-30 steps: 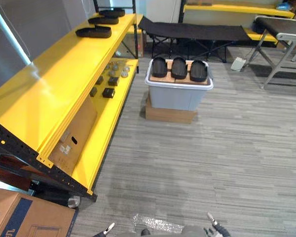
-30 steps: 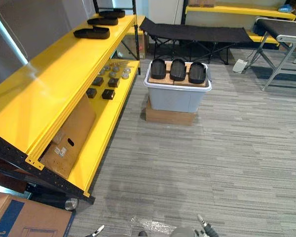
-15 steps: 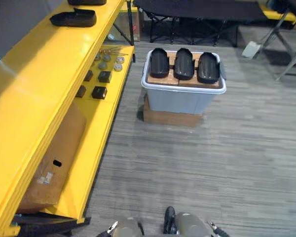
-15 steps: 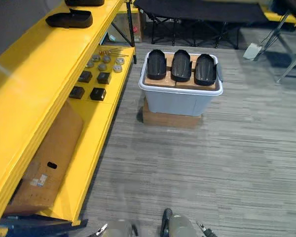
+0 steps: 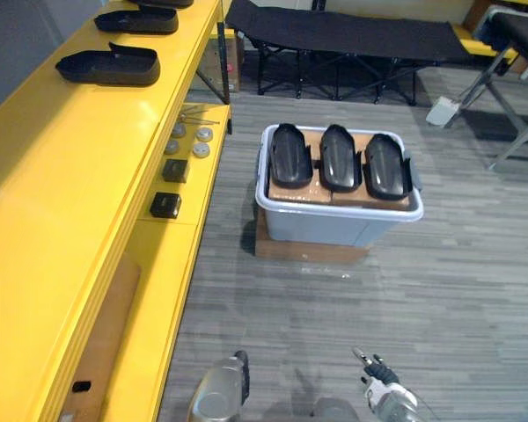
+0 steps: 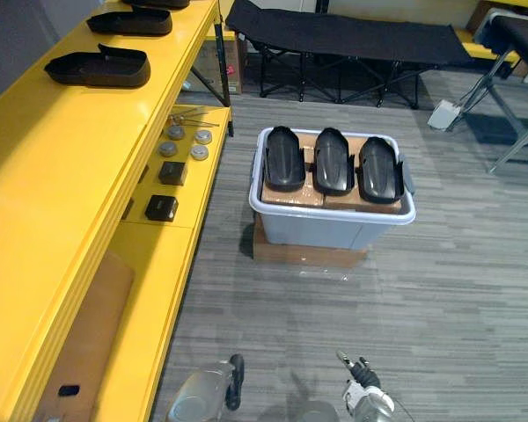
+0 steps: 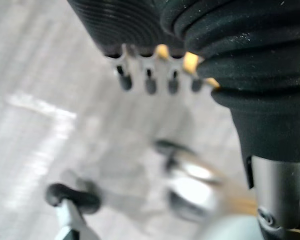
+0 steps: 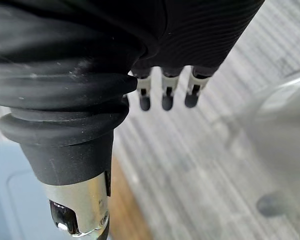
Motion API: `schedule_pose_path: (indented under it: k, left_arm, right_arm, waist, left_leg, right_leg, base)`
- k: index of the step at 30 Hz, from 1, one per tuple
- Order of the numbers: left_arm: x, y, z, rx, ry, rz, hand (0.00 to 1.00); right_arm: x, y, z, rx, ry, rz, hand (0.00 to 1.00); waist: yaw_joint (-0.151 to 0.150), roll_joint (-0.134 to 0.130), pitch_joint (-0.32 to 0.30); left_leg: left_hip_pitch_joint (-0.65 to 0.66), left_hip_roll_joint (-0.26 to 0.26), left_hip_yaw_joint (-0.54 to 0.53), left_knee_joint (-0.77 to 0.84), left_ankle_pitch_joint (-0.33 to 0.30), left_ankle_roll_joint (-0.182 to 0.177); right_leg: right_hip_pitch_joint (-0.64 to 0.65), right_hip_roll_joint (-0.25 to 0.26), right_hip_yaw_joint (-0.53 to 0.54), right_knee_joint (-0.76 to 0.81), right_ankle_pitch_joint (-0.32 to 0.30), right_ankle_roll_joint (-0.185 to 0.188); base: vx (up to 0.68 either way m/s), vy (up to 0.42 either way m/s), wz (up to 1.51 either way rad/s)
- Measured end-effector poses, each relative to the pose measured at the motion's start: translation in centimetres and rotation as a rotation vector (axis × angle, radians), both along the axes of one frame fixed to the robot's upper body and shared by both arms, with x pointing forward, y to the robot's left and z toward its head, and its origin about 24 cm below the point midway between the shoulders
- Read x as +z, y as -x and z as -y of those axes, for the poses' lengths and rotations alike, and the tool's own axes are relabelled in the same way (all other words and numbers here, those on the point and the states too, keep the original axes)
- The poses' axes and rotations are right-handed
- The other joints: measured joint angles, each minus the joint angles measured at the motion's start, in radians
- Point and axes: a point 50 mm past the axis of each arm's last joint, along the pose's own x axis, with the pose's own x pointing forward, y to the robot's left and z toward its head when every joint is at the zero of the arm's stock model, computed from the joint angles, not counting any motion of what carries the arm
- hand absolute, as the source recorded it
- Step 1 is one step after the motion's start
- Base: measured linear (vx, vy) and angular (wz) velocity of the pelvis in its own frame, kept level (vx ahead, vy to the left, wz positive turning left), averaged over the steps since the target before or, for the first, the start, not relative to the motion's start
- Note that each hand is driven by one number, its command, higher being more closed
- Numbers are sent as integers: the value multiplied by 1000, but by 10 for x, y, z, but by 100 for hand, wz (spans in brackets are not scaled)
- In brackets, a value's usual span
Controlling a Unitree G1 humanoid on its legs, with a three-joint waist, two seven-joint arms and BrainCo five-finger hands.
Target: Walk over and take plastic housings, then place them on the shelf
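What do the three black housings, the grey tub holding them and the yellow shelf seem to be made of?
The three black housings look like moulded plastic: matte, curved shells with soft highlights. The grey tub is likely plastic too, judging by its smooth walls and rolled pale rim. The yellow shelf is probably painted metal, since it is glossy and reflects light, though painted board is possible.

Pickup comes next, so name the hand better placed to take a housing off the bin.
Right, probably. The grey bin with three black housings sits ahead, right of centre, nearer the right hand; the left hand hangs toward the yellow shelf. Both hands are empty.
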Motion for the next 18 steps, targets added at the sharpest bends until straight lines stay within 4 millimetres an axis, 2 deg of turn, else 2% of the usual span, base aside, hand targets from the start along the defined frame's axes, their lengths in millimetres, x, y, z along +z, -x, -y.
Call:
schedule_pose_path:
  k: [1,2,3,4,6,7,8,9,10,11,12,14,15,16,17,18]
  left_arm:
    - [1,0,-3,5,-10,3,0]
    - [2,-6,-7,4,-23,23,0]
    - [4,-24,-4,8,-15,81,0]
    - [6,-34,-1,11,-4,115,0]
    - [9,-53,9,39,28,194,0]
    - [9,-54,10,45,31,200,0]
    - [8,-53,10,50,33,196,0]
    - [8,-51,9,73,37,193,0]
    - [8,-48,7,83,36,186,0]
    - [7,-43,1,100,29,174,0]
    - [3,-39,13,109,65,138,0]
    - [-1,-33,25,117,93,109,0]
    - [-1,-31,27,123,92,97,0]
    - [-3,-29,32,127,102,83,0]
    - [-4,-28,33,126,105,78,0]
    - [-4,-28,34,105,94,79,0]
  right_arm:
    - [-1,1,-2,20,5,-7,0]
    - [0,-1,-4,42,15,-12,0]
    - [1,-4,2,39,35,-6,0]
    - [3,-5,6,32,53,-4,0]
    - [6,-9,16,26,99,-1,0]
    - [6,-9,17,31,106,-2,0]
    - [6,-9,14,40,104,-3,0]
    - [4,-7,9,39,89,-9,0]
    - [3,-4,5,38,77,-17,0]
    - [-1,4,-1,34,58,-45,0]
    - [-1,6,7,15,68,-55,0]
    - [2,6,25,14,113,-64,0]
    - [3,6,32,14,129,-73,0]
    - [2,12,33,12,129,-95,0]
    - [2,15,35,-5,126,-101,0]
    - [1,17,37,-15,124,-103,0]
  waist:
    - [0,5,-1]
    - [-7,22,-11]
    - [-9,36,-16]
    - [-10,45,-11]
    - [-10,82,-1]
    - [-12,83,-1]
    - [-11,80,-4]
    - [-8,56,-18]
    - [-6,36,-30]
    - [-4,15,-42]
    - [-6,67,-49]
    - [-3,104,-71]
    - [-5,119,-69]
    - [-12,120,-71]
    - [-15,127,-75]
    - [-28,131,-76]
  left_leg:
    - [25,6,3,-14,-7,0]
    - [42,22,2,-22,-18,-5]
    - [45,41,2,-22,-21,-10]
    - [50,53,0,-22,-27,-19]
    - [79,114,-16,-14,-56,-66]
    - [92,130,-26,-12,-66,-80]
    - [115,160,-38,-10,-92,-113]
    - [127,180,-59,-5,-130,-145]
    - [127,187,-71,2,-155,-163]
    - [129,206,-104,32,-208,-203]
    - [146,272,-153,35,-231,-209]
    - [145,296,-195,25,-202,-199]
    - [135,291,-219,58,-156,-197]
    - [110,289,-219,125,-113,-176]
    - [87,292,-217,171,-86,-172]
    - [43,299,-215,270,-16,-185]
  right_leg:
    - [-14,1,-29,-39,-14,-6]
    - [-58,8,-91,-150,-26,-10]
    - [-108,8,-119,-279,-20,-4]
    - [-126,11,-119,-343,-6,-3]
    - [-163,25,-57,-561,127,11]
    - [-161,26,-35,-604,164,15]
    - [-159,24,0,-668,235,32]
    - [-156,17,15,-699,279,36]
    - [-156,4,16,-706,282,39]
    - [-153,0,13,-697,373,71]
    - [-156,50,-15,-612,360,57]
    - [-204,71,-18,-511,278,37]
    - [-211,63,-26,-446,224,25]
    - [-196,55,-42,-418,189,16]
    - [-181,57,-52,-418,177,12]
    - [-134,64,-73,-444,169,-1]
  base:
    - [447,29,-11]
    - [378,-40,3]
    - [454,-60,12]
    - [364,-87,15]
    - [346,-155,14]
    - [384,-261,20]
    - [397,-361,28]
    - [390,-413,31]
    - [382,-535,38]
    - [428,-672,48]
    - [428,-634,43]
    - [300,-378,15]
    - [312,-388,21]
    - [311,-385,36]
    - [293,-336,40]
    - [311,-298,30]
